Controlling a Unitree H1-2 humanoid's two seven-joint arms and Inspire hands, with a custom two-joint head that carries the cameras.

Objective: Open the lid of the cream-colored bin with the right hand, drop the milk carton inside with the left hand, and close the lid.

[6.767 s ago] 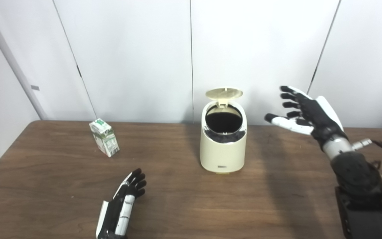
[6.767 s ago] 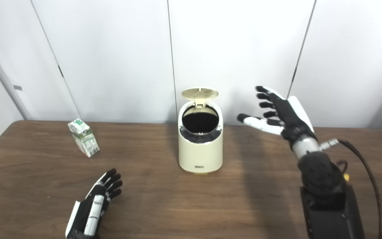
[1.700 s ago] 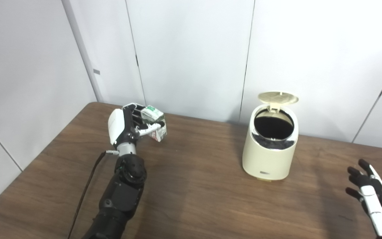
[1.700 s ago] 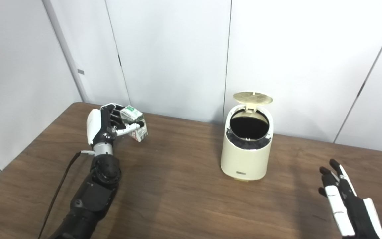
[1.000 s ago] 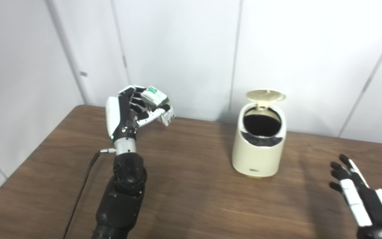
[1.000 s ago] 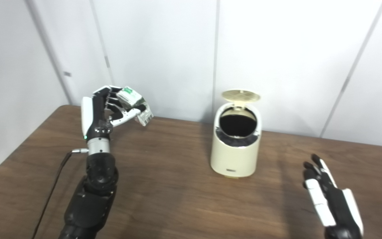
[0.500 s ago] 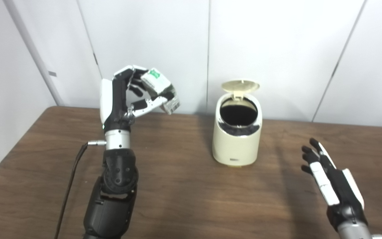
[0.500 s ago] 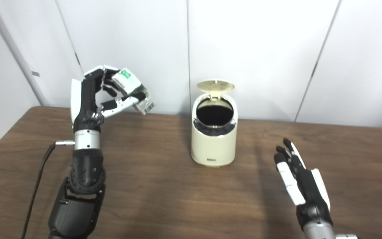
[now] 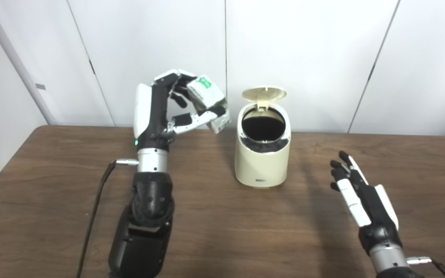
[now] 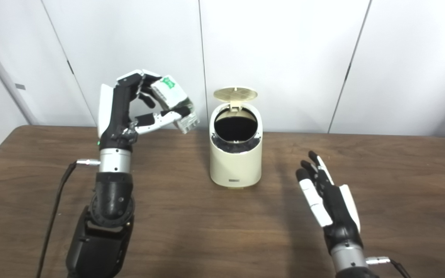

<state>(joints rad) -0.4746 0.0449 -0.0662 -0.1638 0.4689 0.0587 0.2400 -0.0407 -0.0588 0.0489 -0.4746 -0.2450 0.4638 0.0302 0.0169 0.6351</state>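
Since half a second ago: carrying the milk carton (image 9: 207, 101) closer to the cream-colored bin (image 9: 262, 160), now just left of its rim and slightly above the mouth; part of the shift in frame possibly owing to head motion.

Left hand (image 9: 168, 112) gripping the carton, fingers (image 9: 176, 79) curling over its gabled top and thumb pressing along the lower face; carton tilting, base pointing toward the bin. Lid (image 9: 264, 94) standing upright behind the dark opening, already open. Right hand (image 9: 363, 200) hovering low over the bench (image 9: 222, 231) well right of the bin, fingers spread, holding nothing.

Judging handling: looking small and light, thin paperboard, likely denting under a hard squeeze; printed coating probably somewhat slick. Holding across two opposite flat faces at mid-body seeming the safest; the present top-and-side pinch appearing adequate for a short carry.

Judging step: transporting for the drop, not yet over the opening. Needing further travel rightward before releasing; risking a clip on the near rim or on the raised lid if letting go early.
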